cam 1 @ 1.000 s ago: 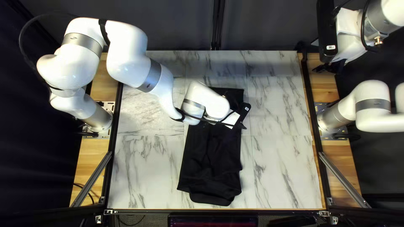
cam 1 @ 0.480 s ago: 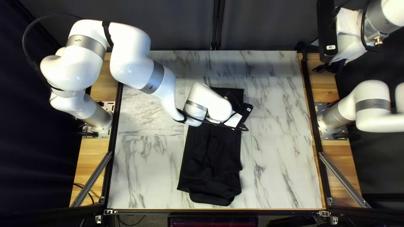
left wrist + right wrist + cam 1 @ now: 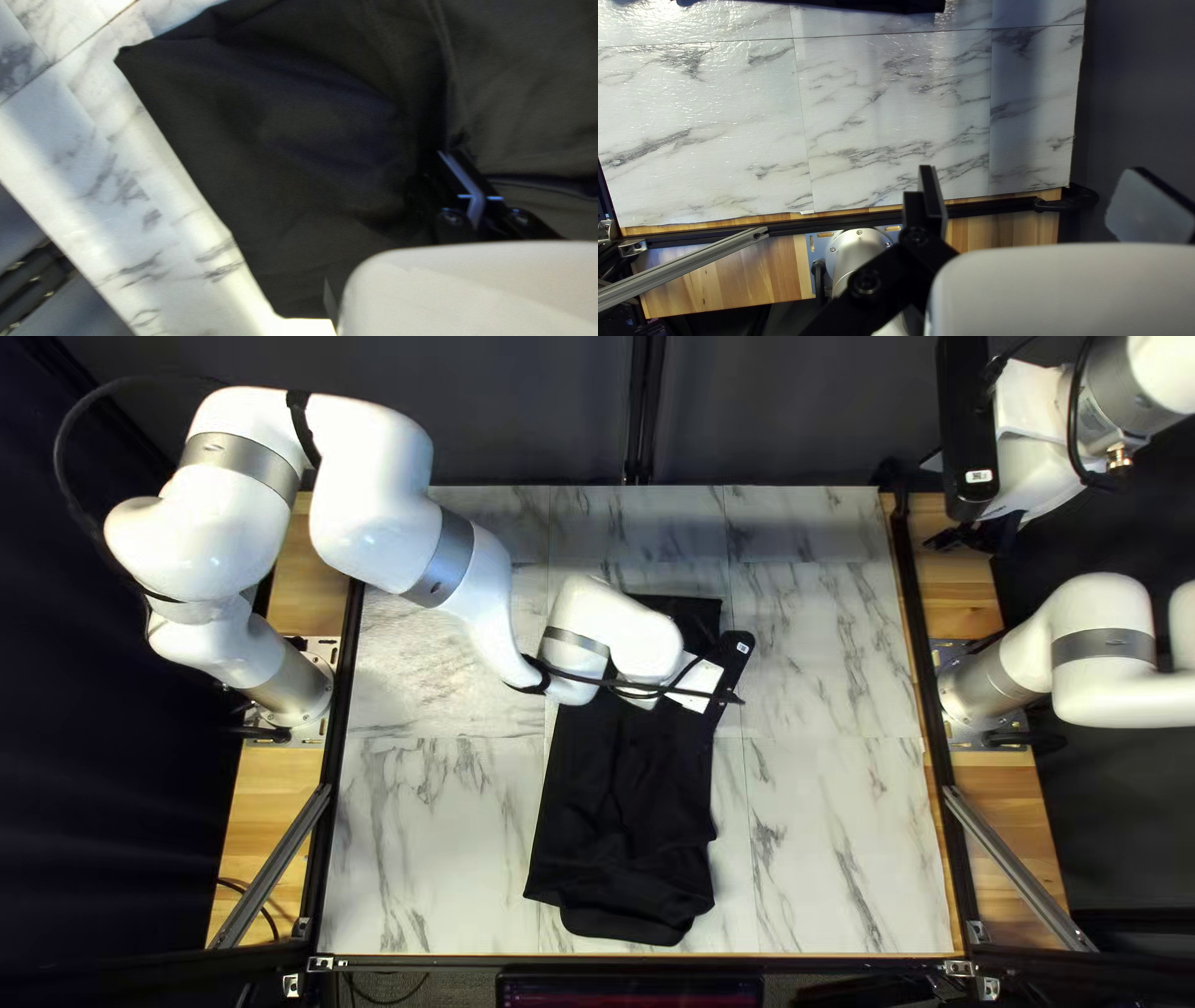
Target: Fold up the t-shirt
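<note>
Left wrist view: the black fingers of my left gripper (image 3: 453, 158) stand nearly together, tips sunk in dark cloth where creases meet. I read this as a pinch on the black fabric t-shirt (image 3: 299, 149); how many layers it takes in, I cannot tell.

Shirt position, top left view: a long, narrow strip near the middle of the pale marble-patterned tabletop (image 3: 847, 859), running from under my white left arm (image 3: 374, 498) toward the near edge. Its near end is uneven, with a rounded flap poking out. Judged partly folded, the long sides probably in already.

Further out: my right gripper (image 3: 1036, 180) has its fingers wide apart with nothing between them, raised beyond the right side of the tabletop. It gives no support at present.

Failure modes, as judged:
1. Pinch takes only the top layer. A lift would then peel the folds open instead of carrying the end over whole.
2. Single grip point. Pulling from one spot could skew the strip or let the free corner trail; smooth tabletop, so the whole shirt may slide.
3. Black cable (image 3: 710, 695) looping by the left wrist could brush the cloth during a low swing.

Remedy: slow, low lift, checking that the layers rise together.
</note>
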Available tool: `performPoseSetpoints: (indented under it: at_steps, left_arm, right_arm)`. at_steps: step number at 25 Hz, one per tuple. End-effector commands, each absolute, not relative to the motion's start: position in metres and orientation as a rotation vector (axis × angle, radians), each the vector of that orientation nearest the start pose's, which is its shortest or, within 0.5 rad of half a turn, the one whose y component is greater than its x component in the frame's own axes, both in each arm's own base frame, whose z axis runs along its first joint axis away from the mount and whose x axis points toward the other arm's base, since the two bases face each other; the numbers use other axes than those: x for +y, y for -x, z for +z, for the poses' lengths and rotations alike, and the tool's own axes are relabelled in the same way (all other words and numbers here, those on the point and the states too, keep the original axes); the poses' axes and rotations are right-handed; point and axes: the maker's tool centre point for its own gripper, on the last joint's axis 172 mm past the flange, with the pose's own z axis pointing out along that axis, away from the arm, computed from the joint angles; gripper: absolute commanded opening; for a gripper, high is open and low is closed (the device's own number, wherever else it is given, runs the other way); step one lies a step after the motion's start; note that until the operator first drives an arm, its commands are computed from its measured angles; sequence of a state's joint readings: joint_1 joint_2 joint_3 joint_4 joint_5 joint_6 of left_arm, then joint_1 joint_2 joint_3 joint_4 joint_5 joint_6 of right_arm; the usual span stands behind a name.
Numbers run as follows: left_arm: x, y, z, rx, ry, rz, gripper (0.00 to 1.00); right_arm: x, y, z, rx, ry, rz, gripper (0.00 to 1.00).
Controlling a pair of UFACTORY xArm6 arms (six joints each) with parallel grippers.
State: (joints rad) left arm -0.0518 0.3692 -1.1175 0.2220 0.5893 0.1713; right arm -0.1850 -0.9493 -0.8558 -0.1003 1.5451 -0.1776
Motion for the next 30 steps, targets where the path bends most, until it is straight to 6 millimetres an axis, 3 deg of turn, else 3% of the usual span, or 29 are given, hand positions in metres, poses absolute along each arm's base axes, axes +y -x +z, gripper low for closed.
performPoseSetpoints:
  at_steps: [1,11,16,19,22,30]
  left_arm:
    - [-0.007,-0.564,0.057,0.592,2.948,-0.225,1.00]
    - [-0.007,-0.569,0.087,0.502,2.928,-0.231,1.00]
    - [0.013,-0.540,0.122,0.403,2.965,-0.265,1.00]
    - [0.026,-0.511,0.165,0.343,2.996,-0.280,1.00]
    - [0.036,-0.486,0.193,0.281,3.028,-0.274,1.00]
    - [0.073,-0.440,0.246,0.106,3.139,-0.231,1.00]
  right_arm:
    - [-0.074,-0.248,0.392,0.029,3.263,-0.390,1.00]
    - [-0.074,-0.248,0.392,0.029,3.263,-0.390,1.00]
    - [-0.074,-0.248,0.392,0.029,3.263,-0.390,1.00]
    - [-0.074,-0.248,0.392,0.029,3.263,-0.390,1.00]
    - [-0.074,-0.248,0.392,0.029,3.263,-0.390,1.00]
    - [-0.074,-0.248,0.392,0.029,3.263,-0.390,1.00]
